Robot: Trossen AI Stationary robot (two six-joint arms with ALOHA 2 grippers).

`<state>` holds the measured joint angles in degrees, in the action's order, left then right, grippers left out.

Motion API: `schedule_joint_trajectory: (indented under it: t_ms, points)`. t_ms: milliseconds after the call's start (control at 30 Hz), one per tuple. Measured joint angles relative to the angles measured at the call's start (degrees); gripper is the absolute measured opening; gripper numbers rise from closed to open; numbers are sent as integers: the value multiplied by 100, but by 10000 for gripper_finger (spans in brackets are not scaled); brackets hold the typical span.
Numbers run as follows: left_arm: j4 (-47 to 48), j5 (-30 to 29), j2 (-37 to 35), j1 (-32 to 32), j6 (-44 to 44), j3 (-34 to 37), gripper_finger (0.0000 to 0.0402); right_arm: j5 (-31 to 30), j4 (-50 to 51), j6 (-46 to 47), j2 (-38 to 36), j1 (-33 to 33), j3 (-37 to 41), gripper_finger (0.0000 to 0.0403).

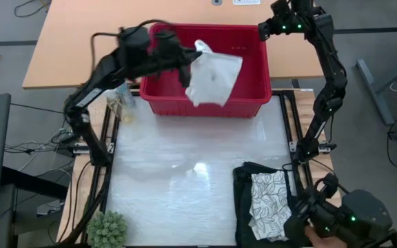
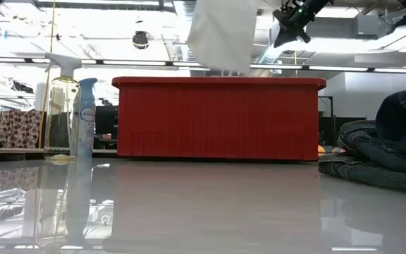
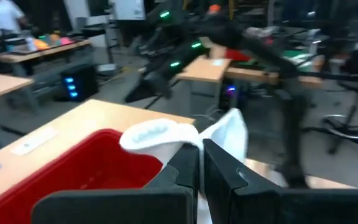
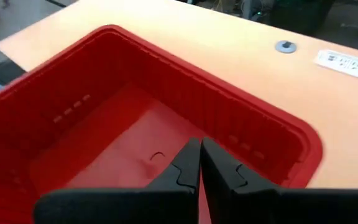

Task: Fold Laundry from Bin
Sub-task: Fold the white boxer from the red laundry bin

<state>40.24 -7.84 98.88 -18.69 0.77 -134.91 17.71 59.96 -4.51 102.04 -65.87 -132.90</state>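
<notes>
The red bin point(image 1: 205, 103) stands at the far side of the white mat. My left gripper point(image 1: 188, 60) is shut on a small plain whitish cloth point(image 1: 214, 77), which hangs over the bin point(image 2: 217, 116) in the low view point(image 2: 220, 35). My right gripper point(image 1: 264, 29) hovers shut over the bin's far right corner; its wrist view shows its fingers point(image 4: 201, 163) above the bare red floor point(image 4: 123, 155). At the near right corner, a white-grey leaf-patterned cloth point(image 1: 270, 205) lies on a dark garment point(image 1: 253, 180). My left gripper pinches a bunched upper part of the whitish cloth point(image 3: 182, 138) between its two fingers. The fingers lie about level and come from the table's left. The cloth hangs slack below them; its lower end point(image 2: 220, 69) is at the bin's rim height, and I cannot tell whether it touches.
Two spray bottles point(image 2: 83, 113) stand left of the bin point(image 1: 123, 103). A small green plant point(image 1: 107, 231) sits at the near left corner. A wooden table point(image 1: 81, 41) lies beyond the bin. The white mat's middle point(image 1: 185, 158) is bare.
</notes>
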Motion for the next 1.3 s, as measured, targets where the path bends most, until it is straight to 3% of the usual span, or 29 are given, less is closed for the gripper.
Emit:
schedule_joint_trajectory:
  t_ms: [233, 400, 600, 767, 967, 1100, 1200, 1300]
  points:
    - [846, -34, -654, 829, -353, 0, 0, 1633, -302, 601, -159, 200, 7, 42]
    - [1517, 247, -889, 1134, -1059, -2, 0, 2613, -523, 1048, -576, 548, 7, 42]
    - [1920, 91, -1095, 1594, -1495, 0, 0, 3626, -486, 504, -1327, 1488, 3, 42]
    - [1788, -497, -1215, 2191, -1607, 0, 0, 3193, 203, -839, -1969, 2694, 0, 42]
    - [1776, -1692, -1233, 3049, -1805, 357, 0, 2399, 1130, -1040, -2324, 4241, 0, 42]
    - [1582, -2685, -1218, 3469, -2553, 1209, 0, 1470, 1968, -1058, -2356, 5044, -2, 42]
    - [1188, -2792, -1218, 3660, -3186, 2043, 0, 1071, 2431, -1054, -2313, 5434, 0, 42]
    - [841, -2862, -1218, 3811, -3947, 2897, 0, 1065, 2589, -976, -2219, 5752, 2, 42]
